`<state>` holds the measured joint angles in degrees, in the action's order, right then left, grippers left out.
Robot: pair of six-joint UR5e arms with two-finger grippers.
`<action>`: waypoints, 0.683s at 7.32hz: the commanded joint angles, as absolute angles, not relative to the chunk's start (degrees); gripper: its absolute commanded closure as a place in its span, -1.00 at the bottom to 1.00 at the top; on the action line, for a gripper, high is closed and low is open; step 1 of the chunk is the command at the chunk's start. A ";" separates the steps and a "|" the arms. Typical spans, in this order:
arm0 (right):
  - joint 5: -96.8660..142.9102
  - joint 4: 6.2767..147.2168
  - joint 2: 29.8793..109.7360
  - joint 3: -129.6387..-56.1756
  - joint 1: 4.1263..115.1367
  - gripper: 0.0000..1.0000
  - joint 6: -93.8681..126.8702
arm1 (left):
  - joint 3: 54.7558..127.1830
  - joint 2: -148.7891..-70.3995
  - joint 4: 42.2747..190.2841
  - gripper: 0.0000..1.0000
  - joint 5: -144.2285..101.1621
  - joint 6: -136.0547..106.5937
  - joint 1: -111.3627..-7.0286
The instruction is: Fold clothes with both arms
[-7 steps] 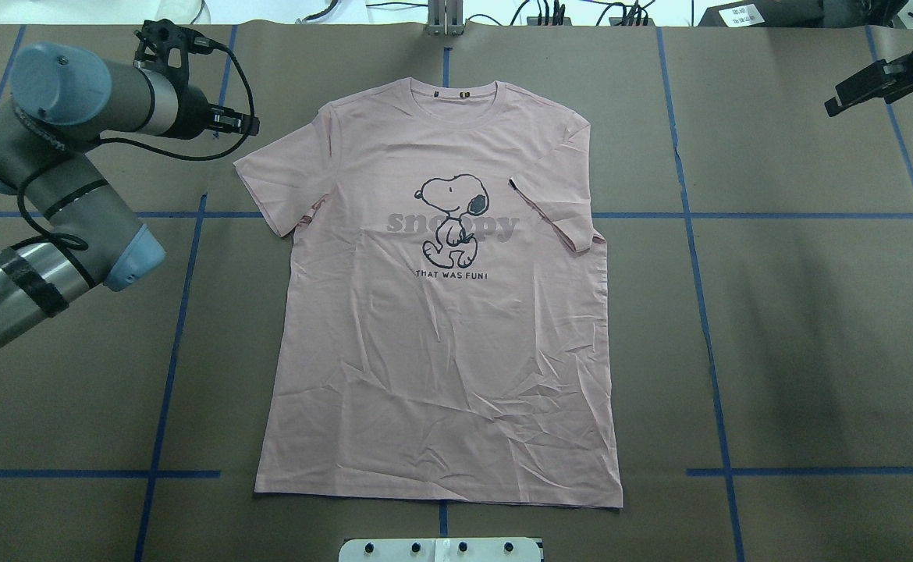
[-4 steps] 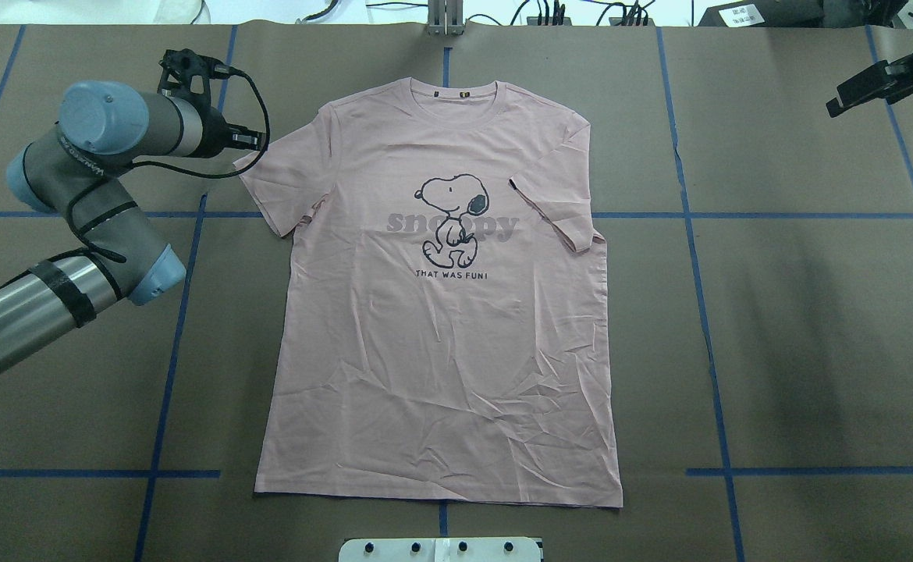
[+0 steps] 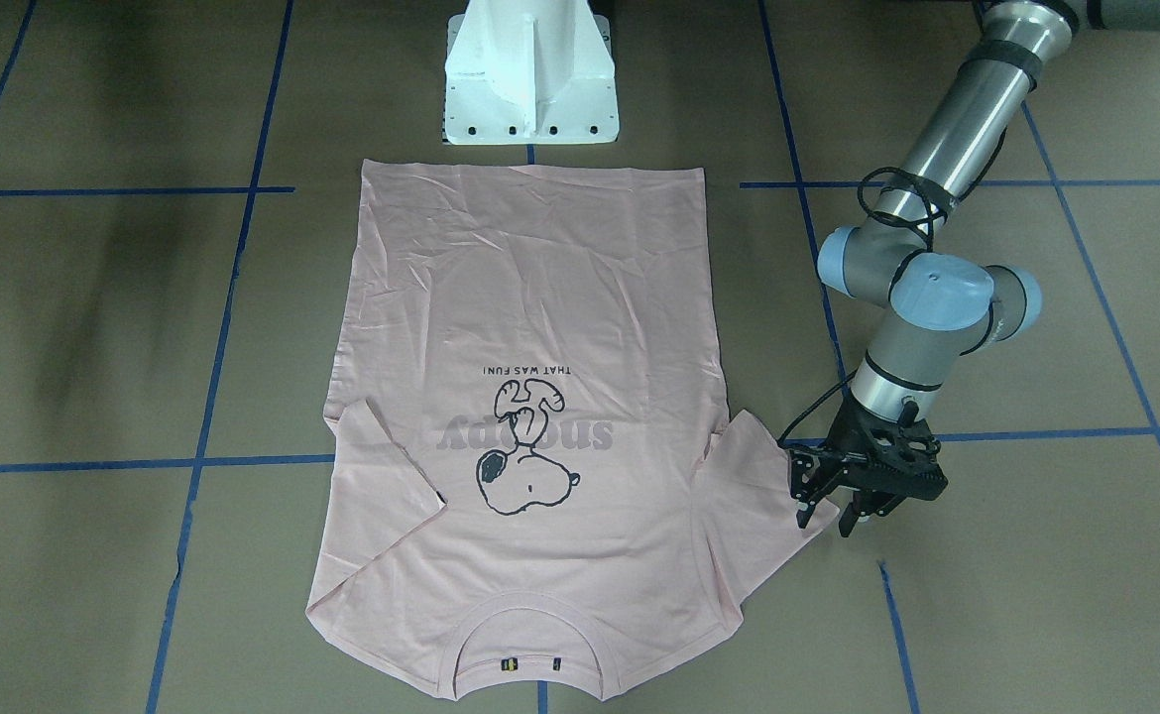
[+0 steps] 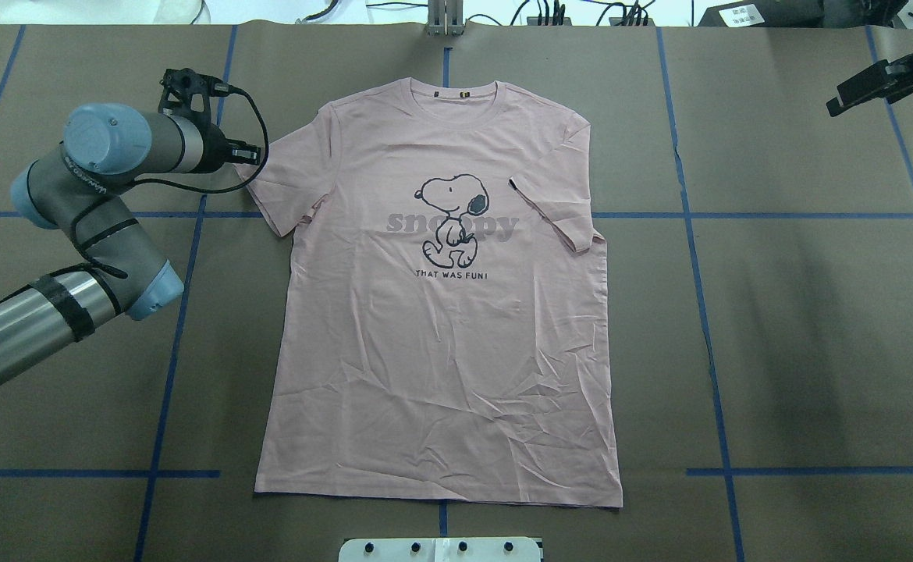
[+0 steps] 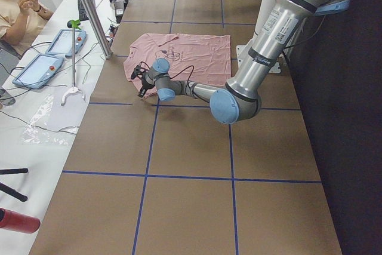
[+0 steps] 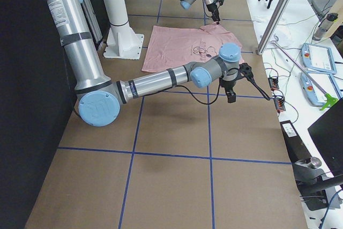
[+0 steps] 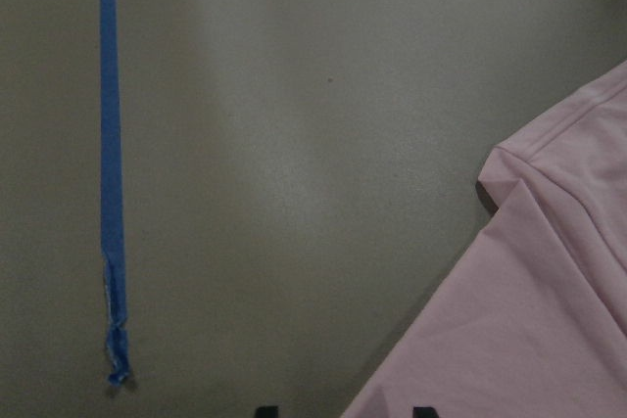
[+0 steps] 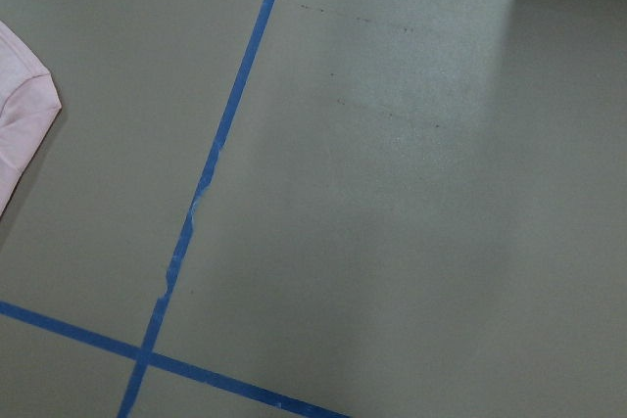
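T-shirt lies flat, print up, hem just beside the pedestal base. Left gripper, far from the base, has its jaws apart astride the sleeve edge and clamps nothing. Right gripper: aperture cannot be told.

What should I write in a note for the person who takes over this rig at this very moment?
Left gripper: open, low at the tip of the left sleeve, with the sleeve edge between its fingers. Nothing is gripped yet.
Right gripper: over the table, far to the side of the shirt. Open or shut cannot be told.
T-shirt: flat on the table, print up, collar away from the robot.
Done: the right sleeve lies folded in over the chest.
Left: fold the left sleeve in, then fold the body.
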<state>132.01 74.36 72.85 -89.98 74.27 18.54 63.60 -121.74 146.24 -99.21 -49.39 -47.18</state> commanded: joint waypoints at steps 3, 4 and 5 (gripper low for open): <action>132.01 74.36 73.21 -90.00 74.27 -1.00 18.37 | 63.72 -120.77 148.60 0.78 -99.14 -49.74 -46.94; 132.01 74.36 73.21 -90.00 74.27 -1.00 18.37 | 63.72 -119.98 149.41 1.00 -99.23 -49.66 -46.93; 132.01 74.36 73.21 -90.00 74.27 -1.00 18.37 | 63.98 -119.97 149.50 1.00 -99.23 -49.75 -46.93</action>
<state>132.01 74.35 73.19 -90.00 74.27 18.38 63.79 -120.31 148.90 -99.20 -49.67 -46.97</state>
